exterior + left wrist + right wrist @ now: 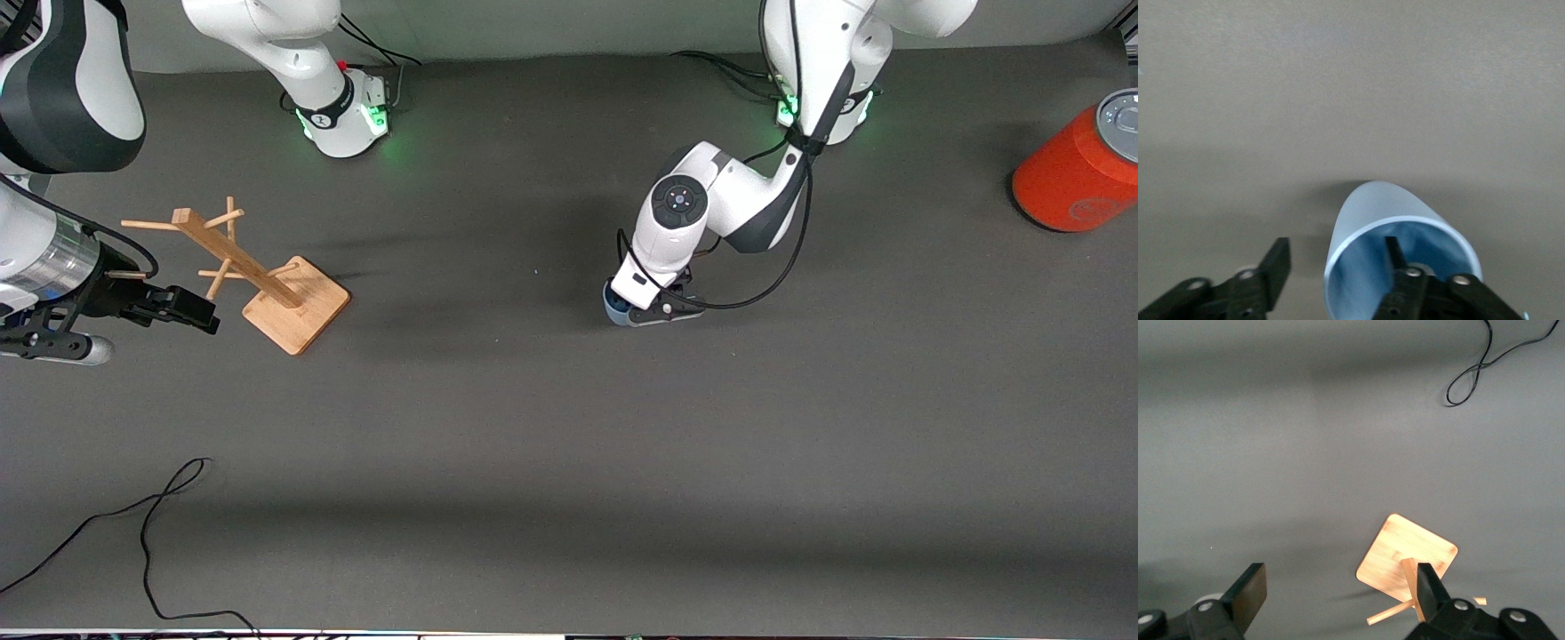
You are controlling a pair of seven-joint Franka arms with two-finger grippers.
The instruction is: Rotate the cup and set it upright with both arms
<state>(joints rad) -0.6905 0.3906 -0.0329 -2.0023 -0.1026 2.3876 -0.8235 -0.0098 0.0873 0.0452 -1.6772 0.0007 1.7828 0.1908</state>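
The light-blue cup stands upright near the middle of the table, mostly hidden under the left arm's hand. In the left wrist view its open mouth faces the camera. My left gripper is down at the cup and open. One finger is inside the cup's mouth; the other finger is outside, apart from the wall. My right gripper waits in the air beside the wooden rack, open and empty.
A wooden mug rack with pegs stands on a square base toward the right arm's end. An orange-red cylinder with a grey top stands at the left arm's end. A black cable lies near the front edge and shows in the right wrist view.
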